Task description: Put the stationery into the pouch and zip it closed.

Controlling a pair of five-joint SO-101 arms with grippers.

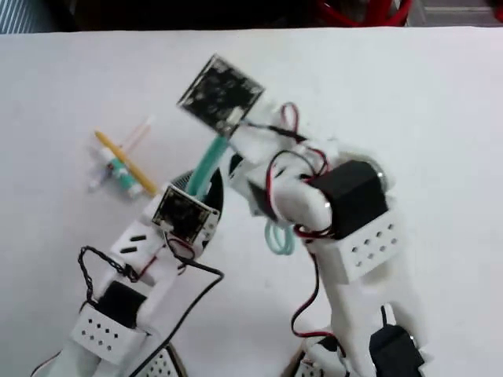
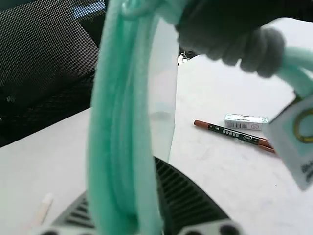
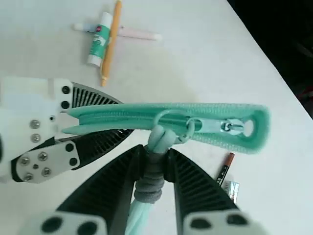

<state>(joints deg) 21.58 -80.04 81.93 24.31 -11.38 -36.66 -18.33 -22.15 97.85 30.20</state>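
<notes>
The pouch (image 1: pixel 206 165) is held on edge above the middle of the counter (image 1: pixel 409 102), between the 2 arms and with its zip edge uppermost. The left gripper (image 3: pixel 105 120) has 1 end of it: its black ribbed jaws are pressed onto the pouch's 2 sides. In the left wrist view the teal edge (image 2: pixel 122 147) runs straight down into that grip.

The right gripper (image 3: pixel 154 155) comes at the pouch's long edge from the side. Its jaws are pinched onto the teal cord (image 3: pixel 159 139) that hangs from the zip, just above a grey bead (image 3: pixel 149 188) threaded on it. The zip slider (image 3: pixel 229 127) sits at the end of the pouch away from the left gripper. I cannot tell whether the zip line itself is parted.

All the stationery lies on the counter, outside the pouch. 3 pieces lie together on the left half, between the pouch and the left edge. The orange pencil (image 3: pixel 111 44) lies across the pink pen (image 3: pixel 139 33), and the white tube (image 3: pixel 98 44) with a green label lies along the pencil, touching it.

On the other side of the pouch are 2 more pieces. The brown pencil (image 2: pixel 230 132) lies flat, with a small box (image 2: pixel 246 121) just beside it near 1 end.
</notes>
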